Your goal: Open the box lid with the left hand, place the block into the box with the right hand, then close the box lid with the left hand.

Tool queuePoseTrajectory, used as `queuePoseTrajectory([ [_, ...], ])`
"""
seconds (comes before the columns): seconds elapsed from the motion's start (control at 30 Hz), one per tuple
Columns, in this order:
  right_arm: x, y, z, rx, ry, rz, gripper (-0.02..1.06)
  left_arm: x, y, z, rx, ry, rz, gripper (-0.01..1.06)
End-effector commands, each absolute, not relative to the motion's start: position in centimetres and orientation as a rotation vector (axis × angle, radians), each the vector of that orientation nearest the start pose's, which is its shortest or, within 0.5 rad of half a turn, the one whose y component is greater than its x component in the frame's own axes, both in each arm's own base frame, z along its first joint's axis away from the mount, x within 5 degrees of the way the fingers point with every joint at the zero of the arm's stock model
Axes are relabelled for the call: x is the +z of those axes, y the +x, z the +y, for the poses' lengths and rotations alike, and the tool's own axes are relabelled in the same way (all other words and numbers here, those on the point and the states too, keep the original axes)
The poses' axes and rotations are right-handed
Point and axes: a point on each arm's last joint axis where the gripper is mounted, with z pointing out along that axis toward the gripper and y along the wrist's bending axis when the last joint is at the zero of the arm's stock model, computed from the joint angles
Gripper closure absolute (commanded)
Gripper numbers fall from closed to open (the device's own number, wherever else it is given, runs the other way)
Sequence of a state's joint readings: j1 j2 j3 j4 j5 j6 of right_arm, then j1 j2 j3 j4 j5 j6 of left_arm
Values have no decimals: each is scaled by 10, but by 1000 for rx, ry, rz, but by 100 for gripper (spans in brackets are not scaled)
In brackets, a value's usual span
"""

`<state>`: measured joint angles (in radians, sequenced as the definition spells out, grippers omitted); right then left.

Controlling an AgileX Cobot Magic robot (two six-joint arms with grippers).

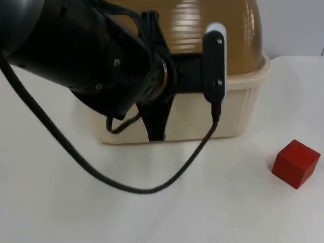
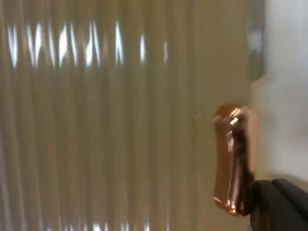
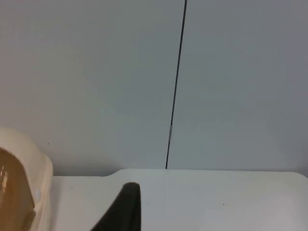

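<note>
A cream box (image 1: 238, 111) stands at the back of the table under a ribbed amber dome lid (image 1: 217, 30), which rests on its rim. My left gripper (image 1: 156, 121) hangs over the box's front side, and the arm covers much of the box. In the left wrist view the ribbed lid (image 2: 120, 125) is very close, and its shiny copper handle (image 2: 233, 159) sits right beside my black fingertip (image 2: 279, 207). A red block (image 1: 296, 163) lies on the table in front of the box, to its right. My right arm waits off to the side; its fingertip (image 3: 126, 207) points past the box's corner (image 3: 41, 187).
The white table (image 1: 228, 212) stretches in front of the box. A black cable (image 1: 126, 187) loops from the left arm to its gripper. The grey partition wall (image 3: 216, 82) with a dark vertical seam stands behind the table.
</note>
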<state>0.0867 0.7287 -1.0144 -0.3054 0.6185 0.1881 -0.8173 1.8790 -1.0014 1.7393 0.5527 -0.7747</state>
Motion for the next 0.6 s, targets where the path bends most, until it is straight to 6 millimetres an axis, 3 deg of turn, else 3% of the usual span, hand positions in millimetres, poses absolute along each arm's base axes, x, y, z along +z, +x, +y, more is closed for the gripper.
queuePoseTrajectory([
  [0.0,434,129,-4,-139,-13,1778,-1,176,294,-239,733,1505,1602,105],
  [0.3,434,129,-4,-139,-13,1778,-1,176,294,-242,702,1524,1594,105],
  [0.57,434,129,-4,-139,-13,1778,-1,199,317,-239,712,1411,1597,105],
])
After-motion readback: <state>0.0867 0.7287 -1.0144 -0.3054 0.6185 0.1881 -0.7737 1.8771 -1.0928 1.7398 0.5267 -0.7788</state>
